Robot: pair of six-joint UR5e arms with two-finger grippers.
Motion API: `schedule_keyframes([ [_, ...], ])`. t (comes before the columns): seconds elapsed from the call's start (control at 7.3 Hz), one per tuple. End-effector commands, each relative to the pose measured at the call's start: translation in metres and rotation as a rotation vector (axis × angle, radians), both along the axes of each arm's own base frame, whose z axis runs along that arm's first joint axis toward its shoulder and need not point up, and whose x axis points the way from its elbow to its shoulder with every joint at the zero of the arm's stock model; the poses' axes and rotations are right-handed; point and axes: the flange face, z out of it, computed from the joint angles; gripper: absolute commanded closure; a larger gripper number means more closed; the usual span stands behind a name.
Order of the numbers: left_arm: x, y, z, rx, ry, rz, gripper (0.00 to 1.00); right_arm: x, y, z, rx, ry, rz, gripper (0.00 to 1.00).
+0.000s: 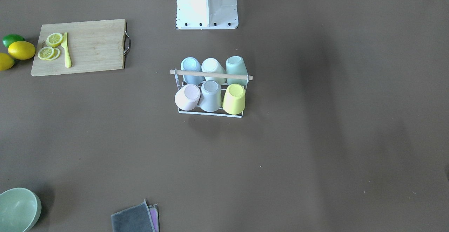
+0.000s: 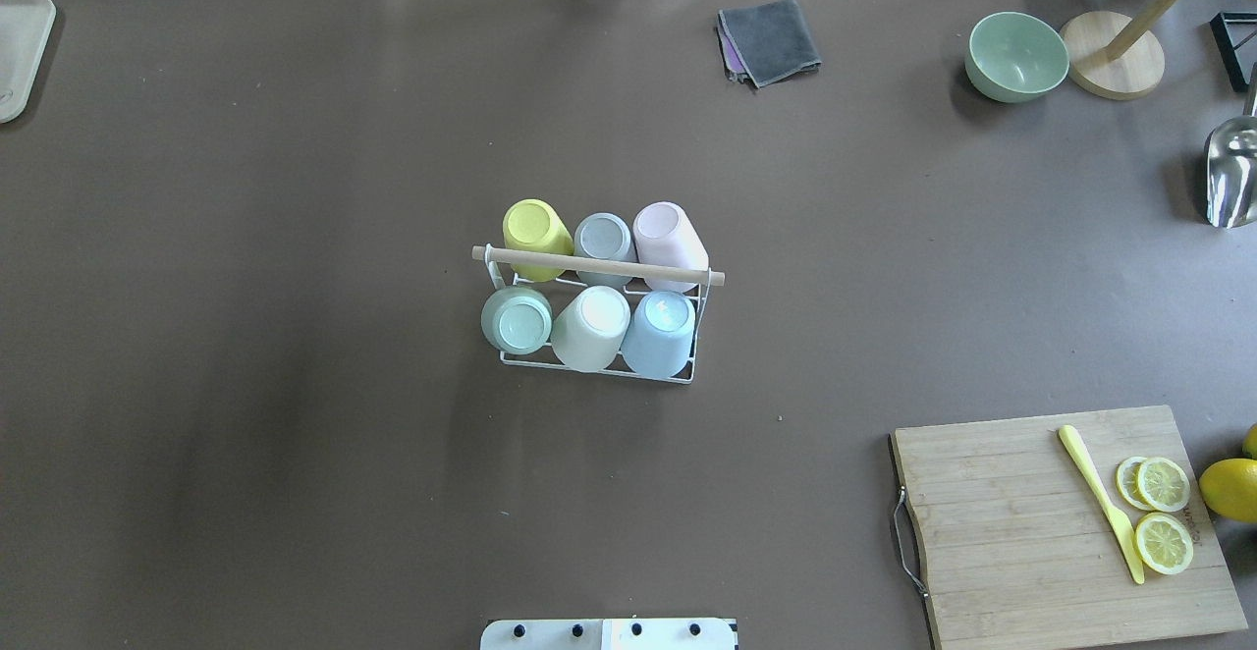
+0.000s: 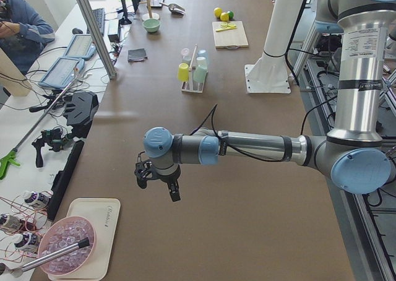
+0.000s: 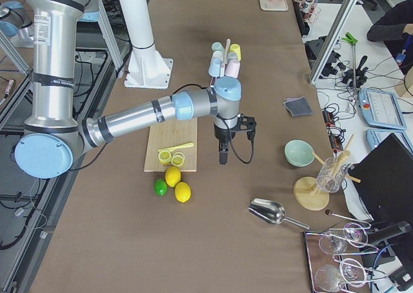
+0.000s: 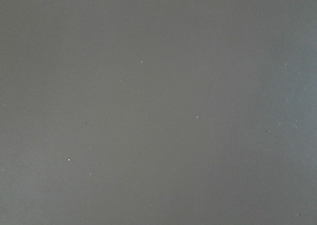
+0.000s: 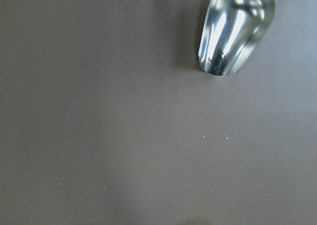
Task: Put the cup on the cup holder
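Six upturned cups fill one white cup holder on the brown surface. The left claw and right claw hang well away; both are wide open.

In the exterior left view, the left arm reaches level from the right edge towards centre-left, with the left gripper pointing down. In the exterior right view, the right arm stretches from lower left to centre, with the right gripper pointing down. The finger spacing of both is wide.
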Motion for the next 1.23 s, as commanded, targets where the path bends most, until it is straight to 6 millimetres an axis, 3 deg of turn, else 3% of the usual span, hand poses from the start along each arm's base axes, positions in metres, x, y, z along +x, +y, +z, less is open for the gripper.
schedule_keyframes([
  [0.0,0.0,0.004,-0.003,-0.001,-0.001,0.0,0.02,0.058,0.018,0.102,-0.094,-0.107,-0.013,0.0],
  [0.14,-0.003,0.025,-0.002,-0.004,0.0,-0.005,0.02,0.063,0.015,0.124,-0.117,-0.11,-0.02,0.0],
  [0.27,-0.002,0.031,-0.014,0.017,-0.002,-0.002,0.02,0.063,0.015,0.129,-0.134,-0.11,-0.014,0.0],
  [0.68,-0.001,0.033,-0.011,0.011,-0.009,0.002,0.02,0.063,0.017,0.139,-0.149,-0.104,-0.017,0.0],
  [1.1,-0.002,0.036,-0.007,0.001,-0.009,0.0,0.02,0.063,0.013,0.137,-0.144,-0.094,-0.017,0.0],
])
